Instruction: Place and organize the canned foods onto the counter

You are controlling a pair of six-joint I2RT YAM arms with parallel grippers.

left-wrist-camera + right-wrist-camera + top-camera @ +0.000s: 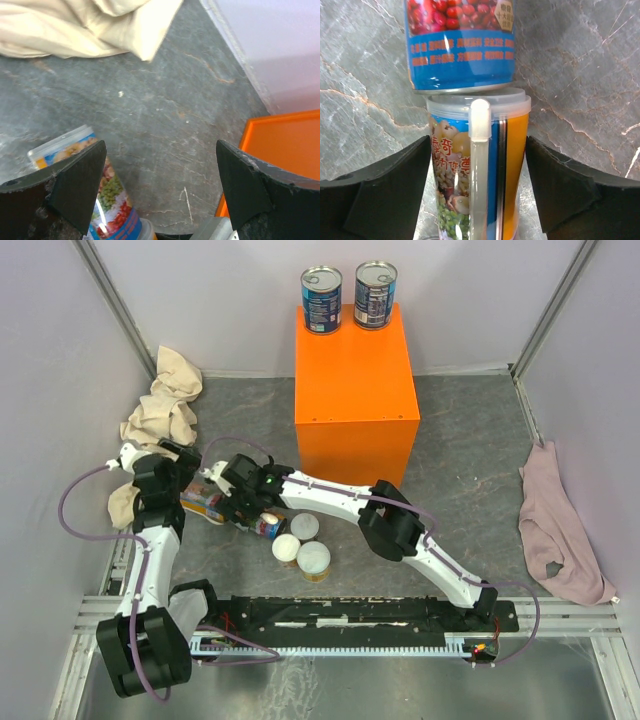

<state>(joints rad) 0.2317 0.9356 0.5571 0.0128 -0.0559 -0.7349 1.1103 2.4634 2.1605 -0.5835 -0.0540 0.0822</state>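
Note:
Two blue-labelled tins [321, 299] [375, 295] stand at the back of the orange counter [355, 390]. A colourful can [475, 165] with a pale lid lies on the floor. My right gripper [477, 170] straddles it, fingers on both sides; it also shows in the top view [226, 506]. A blue red-bean can [460, 45] lies end to end against its lid. Three pale-lidded cans [305, 527] [287, 547] [314, 560] stand nearby. My left gripper [161, 170] is open and empty well above the floor, beside the lying can [107, 200].
A beige cloth [160, 410] lies at the back left, close to the left arm, and also shows in the left wrist view [75, 25]. A pink cloth [555, 525] lies at the right. Walls close in the sides and back. The black rail [360, 625] runs along the near edge.

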